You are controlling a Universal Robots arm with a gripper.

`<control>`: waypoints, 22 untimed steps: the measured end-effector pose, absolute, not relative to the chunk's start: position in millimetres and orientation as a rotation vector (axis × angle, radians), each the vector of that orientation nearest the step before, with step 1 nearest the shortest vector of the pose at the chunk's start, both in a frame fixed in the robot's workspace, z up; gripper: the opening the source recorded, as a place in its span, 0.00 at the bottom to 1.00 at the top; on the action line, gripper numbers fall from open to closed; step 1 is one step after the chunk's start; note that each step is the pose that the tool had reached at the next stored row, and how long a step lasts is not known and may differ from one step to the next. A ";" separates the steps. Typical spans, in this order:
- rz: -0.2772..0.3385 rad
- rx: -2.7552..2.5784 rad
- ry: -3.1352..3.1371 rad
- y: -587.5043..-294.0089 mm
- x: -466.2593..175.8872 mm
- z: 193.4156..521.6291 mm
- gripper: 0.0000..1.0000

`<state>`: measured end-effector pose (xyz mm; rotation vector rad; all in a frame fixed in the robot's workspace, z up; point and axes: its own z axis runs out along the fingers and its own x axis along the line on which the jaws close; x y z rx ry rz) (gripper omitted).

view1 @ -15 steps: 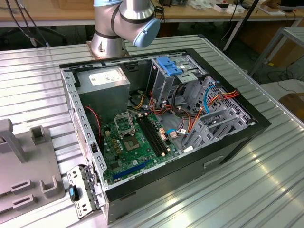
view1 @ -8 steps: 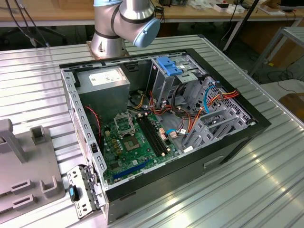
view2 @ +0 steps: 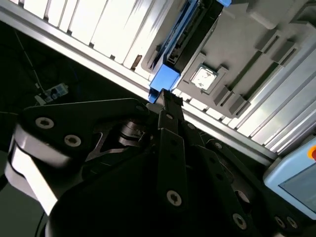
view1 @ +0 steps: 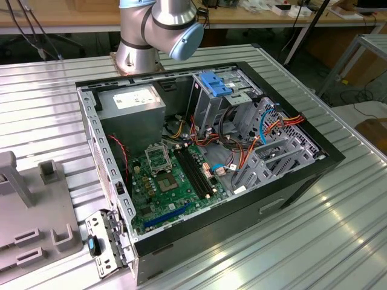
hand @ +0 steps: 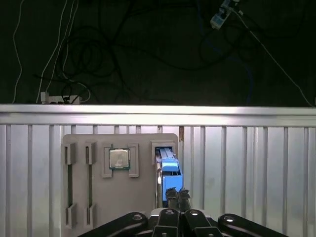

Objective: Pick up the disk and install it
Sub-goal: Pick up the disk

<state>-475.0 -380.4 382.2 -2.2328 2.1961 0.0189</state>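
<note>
Disk (hand: pixel 169 169) station, both wrist views: the black linkage gripper (hand: pixel 177 192) has its fingers (view2: pixel 169 112) drawn together; I cannot tell whether the tips touch the disk's bright blue plastic rail. The disk, a flat dark-grey drive, stands on edge in a slot of the grey plastic holder block (hand: pixel 140 197), beside a square silver processor chip (hand: pixel 119 159) in its own recess. The block lies on the ribbed aluminium table (hand: pixel 247 168). Exterior view: open black computer case (view1: pixel 290 187) mid-table, holder block at the exterior view's left, arm base (view1: pixel 157 30) on the far side.
</note>
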 end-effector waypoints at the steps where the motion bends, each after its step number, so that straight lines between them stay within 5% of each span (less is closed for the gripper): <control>1: 0.009 -2.247 2.189 -380.5 -475.0 382.1 0.11; 22: -0.033 -2.276 2.176 -380.2 -469.0 371.6 0.11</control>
